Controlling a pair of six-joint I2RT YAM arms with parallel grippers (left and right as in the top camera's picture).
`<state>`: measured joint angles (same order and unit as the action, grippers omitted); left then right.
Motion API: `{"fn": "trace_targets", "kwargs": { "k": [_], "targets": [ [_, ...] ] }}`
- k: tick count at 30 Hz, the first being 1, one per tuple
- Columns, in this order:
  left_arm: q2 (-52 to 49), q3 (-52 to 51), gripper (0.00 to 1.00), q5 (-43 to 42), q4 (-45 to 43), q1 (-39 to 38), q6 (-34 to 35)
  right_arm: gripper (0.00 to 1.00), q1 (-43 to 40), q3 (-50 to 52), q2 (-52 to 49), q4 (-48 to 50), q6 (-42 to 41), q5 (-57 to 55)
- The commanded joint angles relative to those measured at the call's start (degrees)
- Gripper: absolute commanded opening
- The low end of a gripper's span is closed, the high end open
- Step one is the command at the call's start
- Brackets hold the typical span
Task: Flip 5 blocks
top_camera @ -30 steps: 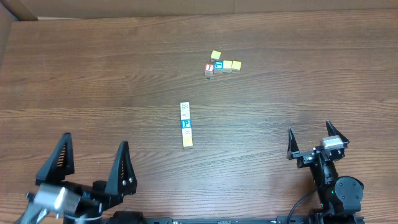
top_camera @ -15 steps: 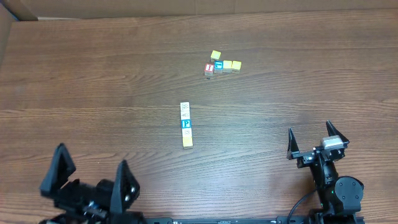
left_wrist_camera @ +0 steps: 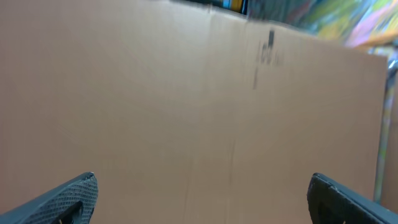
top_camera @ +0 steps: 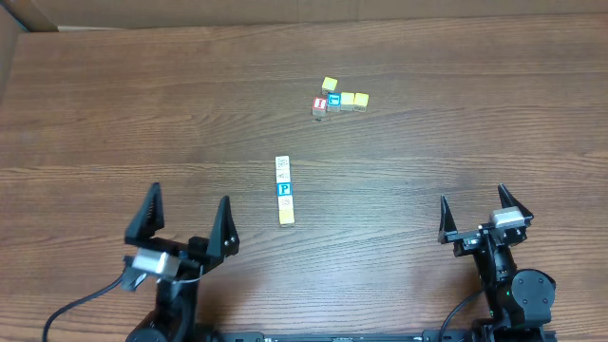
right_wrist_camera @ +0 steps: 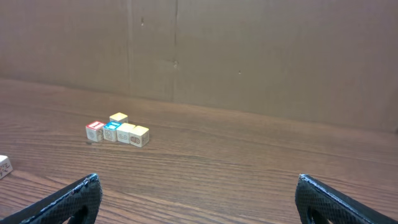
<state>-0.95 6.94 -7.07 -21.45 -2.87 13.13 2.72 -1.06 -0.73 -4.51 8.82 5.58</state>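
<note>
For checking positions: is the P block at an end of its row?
No, the P block has neighbouring blocks on both sides.

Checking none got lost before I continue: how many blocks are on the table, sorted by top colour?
Red block: 1
Blue blocks: 2
Yellow blocks: 4
Cream blocks: 3
Total: 10

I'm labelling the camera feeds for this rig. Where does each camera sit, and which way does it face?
Overhead: above the table, looking straight down on the row of blocks and the cluster; left gripper and right gripper show, both open.
Left wrist: on the left arm, facing a cardboard wall; only the left fingertips show.
Right wrist: low, facing across the table to the cluster; the right fingertips show.
Shared: overhead and right wrist both show the cluster.
</note>
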Motion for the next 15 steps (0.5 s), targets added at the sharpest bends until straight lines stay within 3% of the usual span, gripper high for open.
{"fn": "trace_targets", "kwargs": {
  "k": [1, 6, 15],
  "targets": [
    [0.7, -4.0, 1.0, -0.2, -0.3, 0.2, -0.7, 1.0, 0.2, 0.6, 0.6, 0.3, 0.0, 0.0],
    [0.7, -6.7, 1.0, 0.0, 4.7, 0.3, -3.3, 1.0, 0.2, 0.6, 0.6, 0.2, 0.0, 0.0],
    [0.7, -6.7, 1.0, 0.2, 19.0, 0.3, -23.0, 1.0, 0.2, 0.6, 0.6, 0.3, 0.0, 0.0]
  ]
}}
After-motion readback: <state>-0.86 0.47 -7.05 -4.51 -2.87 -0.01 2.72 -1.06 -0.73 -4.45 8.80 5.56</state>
